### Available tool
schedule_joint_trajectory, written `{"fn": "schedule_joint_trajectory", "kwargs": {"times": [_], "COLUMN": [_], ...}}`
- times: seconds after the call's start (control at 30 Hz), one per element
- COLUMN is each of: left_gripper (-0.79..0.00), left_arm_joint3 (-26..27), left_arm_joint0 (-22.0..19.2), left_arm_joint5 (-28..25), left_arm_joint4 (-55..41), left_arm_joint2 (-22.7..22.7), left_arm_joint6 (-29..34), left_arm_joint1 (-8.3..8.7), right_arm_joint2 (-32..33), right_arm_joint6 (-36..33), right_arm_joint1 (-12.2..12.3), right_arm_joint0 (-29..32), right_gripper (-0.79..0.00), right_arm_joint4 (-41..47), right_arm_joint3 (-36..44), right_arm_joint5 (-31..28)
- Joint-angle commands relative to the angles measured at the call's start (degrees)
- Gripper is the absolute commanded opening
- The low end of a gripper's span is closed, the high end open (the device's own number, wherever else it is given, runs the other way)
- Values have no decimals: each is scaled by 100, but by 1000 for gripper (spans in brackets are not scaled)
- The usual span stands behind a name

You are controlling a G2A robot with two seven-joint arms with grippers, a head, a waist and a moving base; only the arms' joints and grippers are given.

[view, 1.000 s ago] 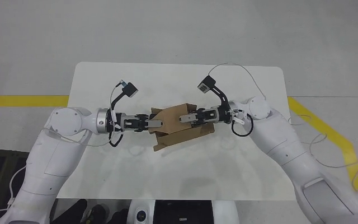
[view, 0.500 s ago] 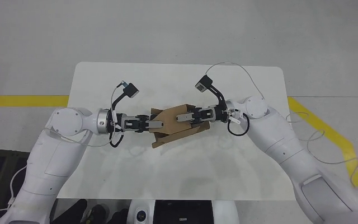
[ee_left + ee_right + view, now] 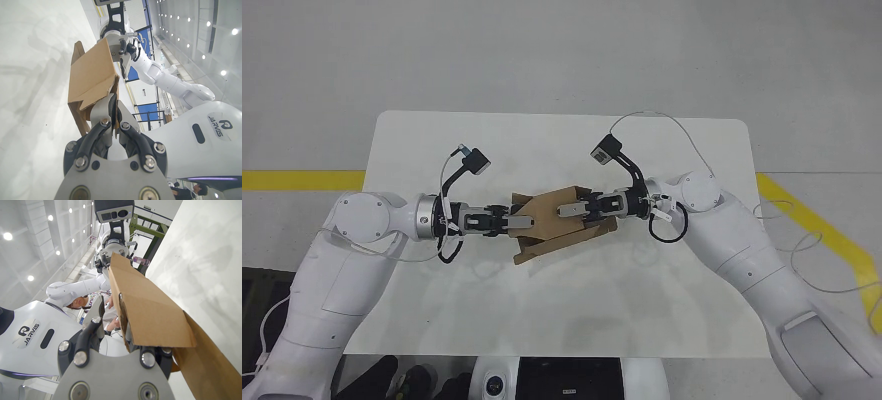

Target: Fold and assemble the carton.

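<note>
A brown cardboard carton (image 3: 554,228), partly opened with loose flaps, hangs well above the white table (image 3: 692,300) between my two arms. My left gripper (image 3: 512,222) is shut on a flap edge at one end; the left wrist view shows the carton (image 3: 90,75) pinched in that left gripper (image 3: 113,108). At the other end my right gripper (image 3: 564,211) is open. In the right wrist view the carton (image 3: 151,313) has one wall edge between the spread fingers of the right gripper (image 3: 111,306), with one finger hidden behind the cardboard.
The table's far edge (image 3: 562,114) and its front edge are well away from the carton. Bare table surface lies all around the arms. A cable (image 3: 682,130) loops above the right arm. Yellow floor tape (image 3: 302,180) runs beside the table.
A second ago the right arm shifted slightly toward the left arm, pushing the carton's end inward. The right gripper is still closing.
</note>
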State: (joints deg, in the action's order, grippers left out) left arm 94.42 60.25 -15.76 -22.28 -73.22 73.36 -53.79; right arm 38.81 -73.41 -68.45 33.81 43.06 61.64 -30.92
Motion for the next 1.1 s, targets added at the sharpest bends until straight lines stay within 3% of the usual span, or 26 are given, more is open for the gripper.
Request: {"fn": "schedule_joint_trajectory", "kwargs": {"times": [0.0, 0.53, 1.07], "left_gripper": [0, 0, 0], "left_arm_joint3": [9, 45, 138], "left_arm_joint0": [14, 36, 75], "left_arm_joint5": [33, 233, 569], "left_arm_joint4": [-156, -406, -764], "left_arm_joint2": [-40, -147, -258], "left_arm_joint6": [36, -158, -426], "left_arm_joint1": [8, 28, 32], "right_arm_joint2": [-46, -62, 477], "right_arm_joint6": [50, 133, 1032], "right_arm_joint1": [-5, -4, 170], "right_arm_joint0": [-27, -24, 453], "right_gripper": [-785, -785, -785], "right_arm_joint4": [-24, -59, -1117], "right_arm_joint3": [-41, -57, 777], "right_arm_joint5": [-49, -80, 805]}}
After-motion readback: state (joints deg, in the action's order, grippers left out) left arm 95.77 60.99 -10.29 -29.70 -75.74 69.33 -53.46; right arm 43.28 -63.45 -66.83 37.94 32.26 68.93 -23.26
